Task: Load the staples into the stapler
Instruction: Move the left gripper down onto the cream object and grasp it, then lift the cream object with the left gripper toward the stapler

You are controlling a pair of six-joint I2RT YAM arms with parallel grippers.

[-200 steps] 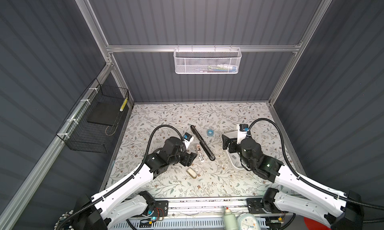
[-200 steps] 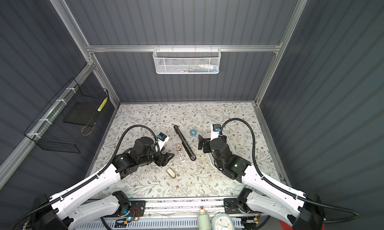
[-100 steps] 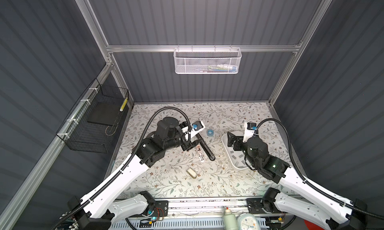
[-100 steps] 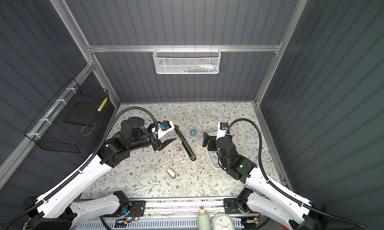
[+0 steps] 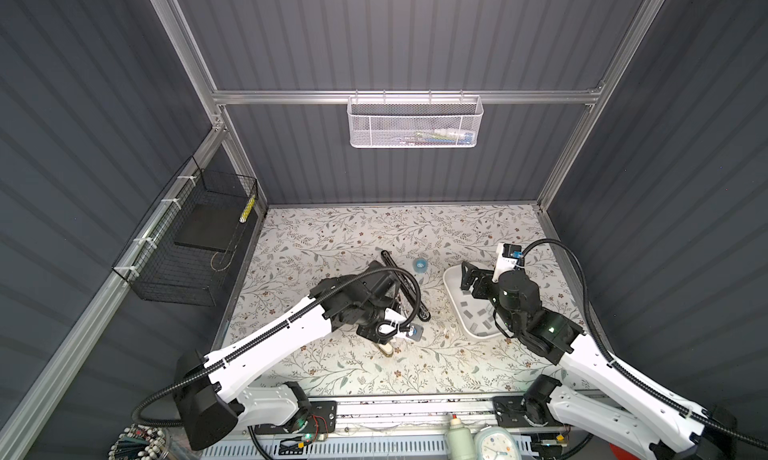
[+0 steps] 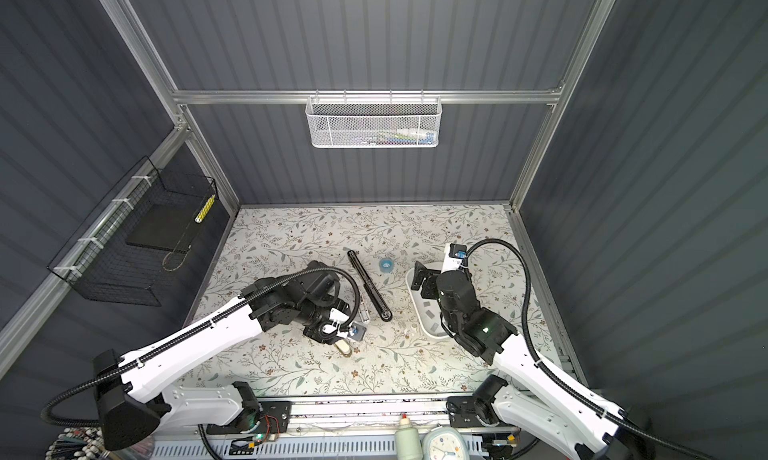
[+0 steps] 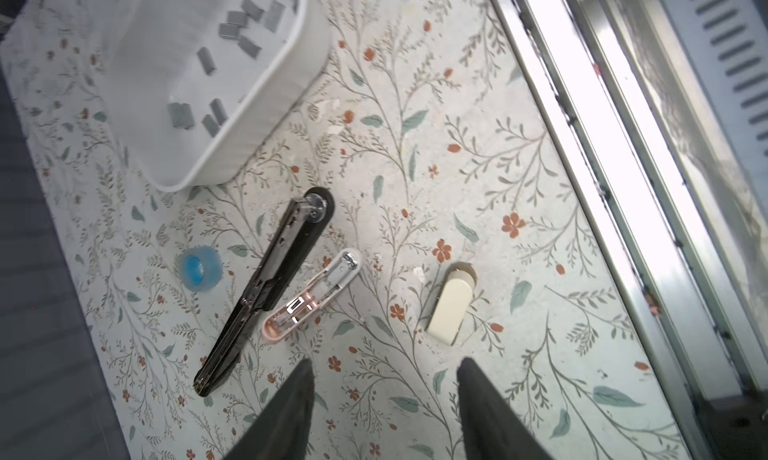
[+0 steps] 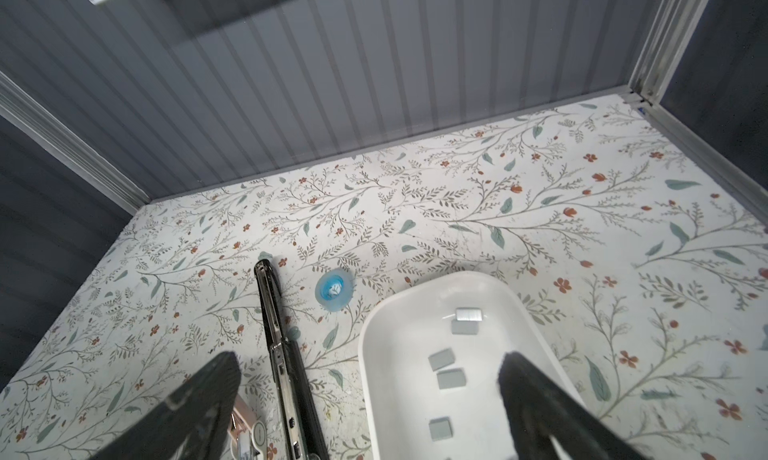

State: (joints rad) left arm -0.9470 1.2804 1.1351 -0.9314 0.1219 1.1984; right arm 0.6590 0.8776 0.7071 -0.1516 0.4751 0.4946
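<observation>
The black stapler [image 5: 405, 285] [image 6: 370, 285] [image 7: 270, 287] [image 8: 282, 362] lies opened out flat on the flowered table. The staples [image 7: 232, 21] [image 8: 446, 360] [image 5: 467, 312], several short grey strips, lie loose in a white tray [image 5: 451, 277] [image 7: 266, 117] to its right. My left gripper [image 7: 384, 395] hovers open above the table by the beige block, holding nothing. In both top views its wrist [image 5: 365, 308] hides the fingers. My right gripper [image 8: 368, 374] [image 5: 471, 279] [image 6: 426, 279] hangs wide open and empty over the tray's far left part.
A small pink stapler [image 7: 311, 295] lies right beside the black one. A beige block [image 7: 451, 304] [image 5: 386, 347] sits nearer the front rail [image 7: 623, 229]. A blue roll [image 5: 420, 265] [image 8: 334, 289] lies behind the stapler. Wire baskets hang on the back wall [image 5: 415, 121] and left wall [image 5: 195, 245].
My left arm lifted from beside the stapler and came back towards the beige block with the wrist turned, its camera now on the near side. Its jaws have narrowed. The right gripper drifted slightly right.
</observation>
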